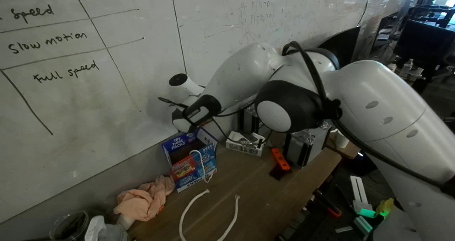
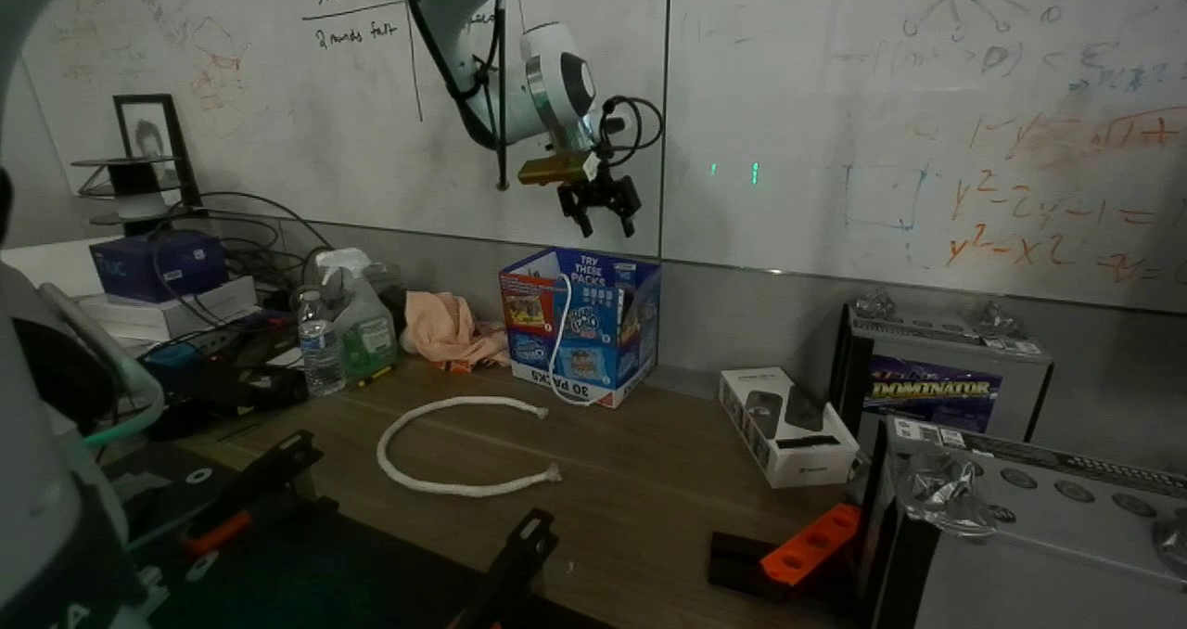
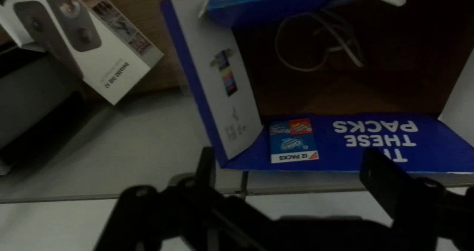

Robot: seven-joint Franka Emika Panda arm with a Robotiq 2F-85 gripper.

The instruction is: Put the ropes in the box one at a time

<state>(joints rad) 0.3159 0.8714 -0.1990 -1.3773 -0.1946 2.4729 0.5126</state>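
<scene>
Black claw (image 2: 607, 230): fingers spread wide, hanging above the box (image 2: 593, 332), apart from it.
Box: blue, upright on the counter (image 2: 640, 467), open at the top, its printed back flap standing up.
Draped rope (image 2: 559, 332): white, slung over the box's front rim, one end just past the rim over the mouth, the rest down the front panel to its base.
Inner cord (image 3: 348, 49): thin, pale, looped in the box's dark interior (too dim to tell whether one cord or more).
Loose rope (image 2: 384, 453): white, bent in a C on the counter, in front of the box and apart from it.
Cloth (image 2: 445, 327): peach, crumpled, just beside the box.
Carton (image 2: 786, 425): white, on the box's opposite side, a little apart.
Orange bar (image 2: 811, 545): lying partly over a black piece (image 2: 737, 559), near a grey case (image 2: 1048, 573).
Whiteboard (image 2: 779, 82): behind, bearing handwriting.
</scene>
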